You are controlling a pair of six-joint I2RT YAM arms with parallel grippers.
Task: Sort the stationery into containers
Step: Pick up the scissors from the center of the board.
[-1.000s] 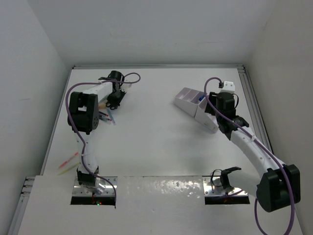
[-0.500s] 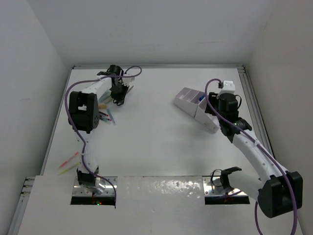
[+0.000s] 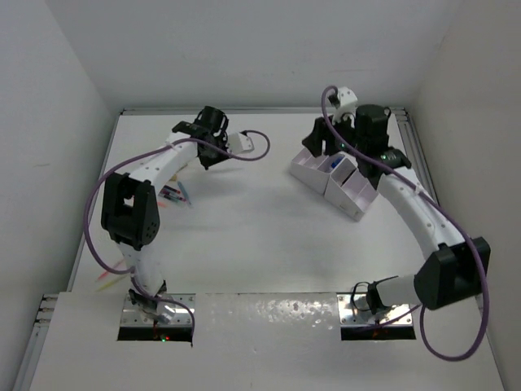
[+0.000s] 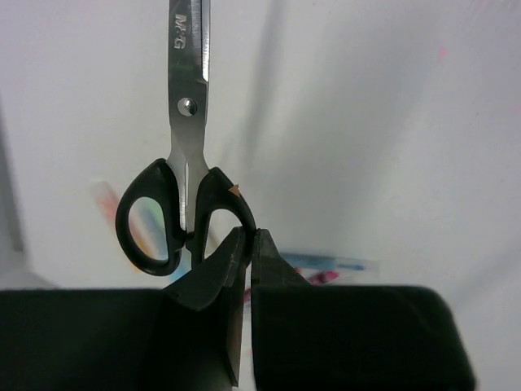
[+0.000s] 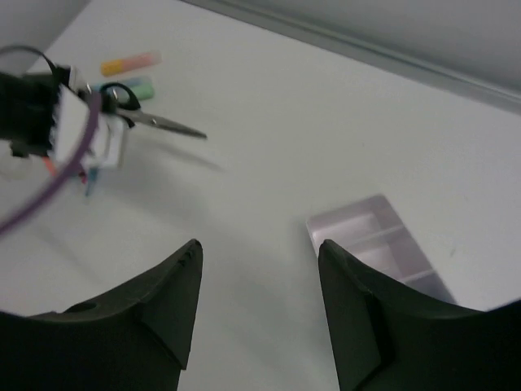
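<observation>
My left gripper [image 3: 214, 147] [image 4: 248, 235] is shut on one black handle loop of a pair of scissors [image 4: 186, 106] and holds them off the table at the back left, blades pointing away from the wrist. The held scissors also show in the right wrist view [image 5: 155, 120]. My right gripper [image 3: 319, 140] [image 5: 259, 248] is open and empty, raised by the far left end of the white and lilac organiser [image 3: 346, 195] [image 5: 383, 236]. A blue-capped piece [image 3: 335, 163] sits in one compartment. An orange marker [image 5: 130, 63] and a green marker [image 5: 134, 85] lie beyond the left gripper.
A red pen and blue items [image 3: 175, 194] lie on the table under the left arm. Faint yellow and pink markers [image 3: 112, 273] lie at the table's left edge. White walls close in the table on three sides.
My left gripper rose from the pile with the scissors and swung right toward the middle. My right arm swung up and back, so its gripper is now at the organiser's far left end.
</observation>
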